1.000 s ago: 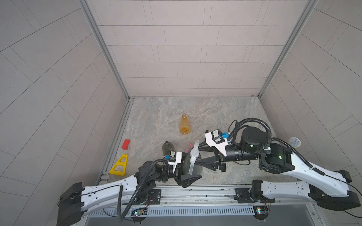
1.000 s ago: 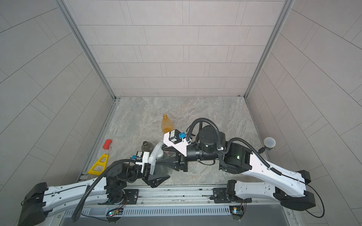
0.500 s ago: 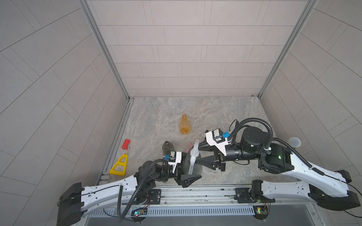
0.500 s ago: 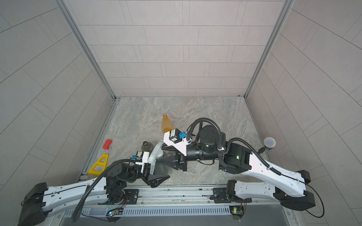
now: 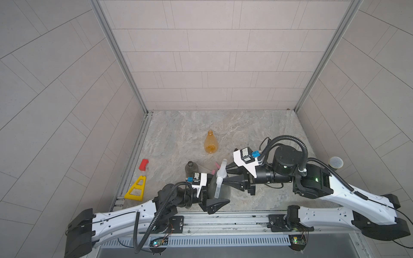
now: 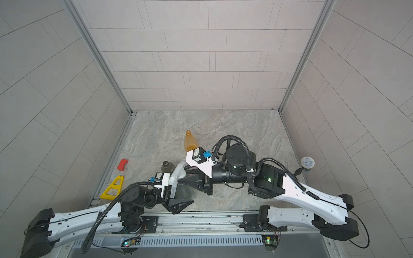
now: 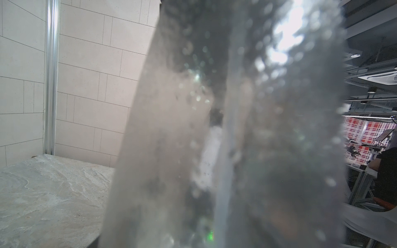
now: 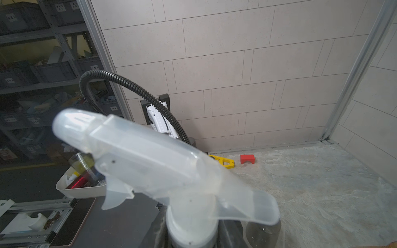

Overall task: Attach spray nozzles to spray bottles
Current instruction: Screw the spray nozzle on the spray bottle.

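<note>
My left claw [image 5: 218,191] held the grey bottle [image 5: 225,189]. My right claw [image 5: 225,174] sat around the white nozzle [image 5: 221,170] (actually pinching it? couldn't tell).

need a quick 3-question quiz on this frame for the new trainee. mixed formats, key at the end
1. True or false: a spray head is already fitted on the orange bottle.
2. The left gripper is: A) open and empty B) shut on a grey bottle C) out of every view.
3. Short answer: what colour is the nozzle that sits on the held bottle, with the right gripper at its collar?

Key: 1 false, its neck stands open. 2 B. 3 white.
</note>
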Robot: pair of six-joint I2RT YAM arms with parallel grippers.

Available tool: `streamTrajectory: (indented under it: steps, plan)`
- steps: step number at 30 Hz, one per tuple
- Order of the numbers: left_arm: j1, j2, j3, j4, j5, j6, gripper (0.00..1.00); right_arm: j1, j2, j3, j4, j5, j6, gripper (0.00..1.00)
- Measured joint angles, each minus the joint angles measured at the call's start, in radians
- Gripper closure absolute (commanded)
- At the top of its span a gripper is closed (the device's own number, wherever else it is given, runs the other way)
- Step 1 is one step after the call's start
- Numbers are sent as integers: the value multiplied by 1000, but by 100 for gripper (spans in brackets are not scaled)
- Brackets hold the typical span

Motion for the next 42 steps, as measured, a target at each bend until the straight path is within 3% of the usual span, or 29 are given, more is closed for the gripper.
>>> streamTrajectory:
  steps: [7, 12, 29, 36, 42]
  plan:
    - [0, -16, 1, -25, -31, 5, 100, 0, -6, -21, 28, 21, 12, 71]
    - [0, -45, 22, -103, -85, 36, 100, 21, -16, -35, 42, 100, 39, 71]
    - [0, -56, 50, -198, -219, 159, 100, 270, -8, -54, 47, 685, 184, 62]
    - [0, -67, 55, -228, -217, 154, 100, 281, -39, -54, 8, 665, 158, 40]
    - [0, -105, 92, -195, -209, 135, 100, 275, -112, -47, -113, 571, 117, 31]
